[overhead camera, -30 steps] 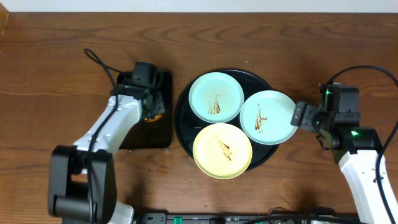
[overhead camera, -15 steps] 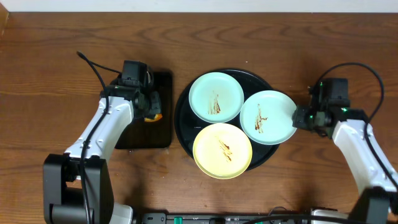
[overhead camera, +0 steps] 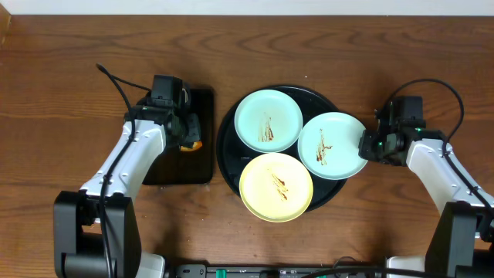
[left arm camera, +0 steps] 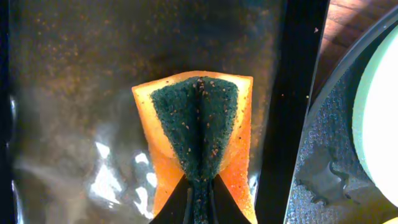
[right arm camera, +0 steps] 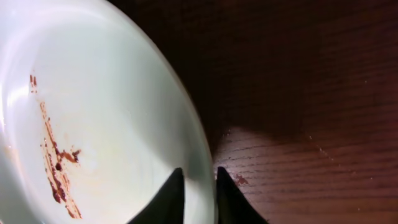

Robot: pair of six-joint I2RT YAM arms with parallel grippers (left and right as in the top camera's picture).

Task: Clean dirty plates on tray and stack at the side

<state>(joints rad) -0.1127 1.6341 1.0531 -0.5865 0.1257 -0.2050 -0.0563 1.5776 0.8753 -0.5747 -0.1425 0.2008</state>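
My left arm here: white shell links, black joints, thin black cable looping off the wrist | my right arm: same white shell, black wrist block, green light glowing, black cable arcing over it | my jaws: black on both sides, tapering to slim points | left shoulder: boxy black housing

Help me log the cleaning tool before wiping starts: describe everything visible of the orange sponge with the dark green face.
The orange sponge carries a dark green scouring pad speckled with pale crumbs. The left gripper pinches its middle, folding it so the green face creases down the middle. It sits over the rectangular black tray, left of the round black tray; whether it touches is unclear.
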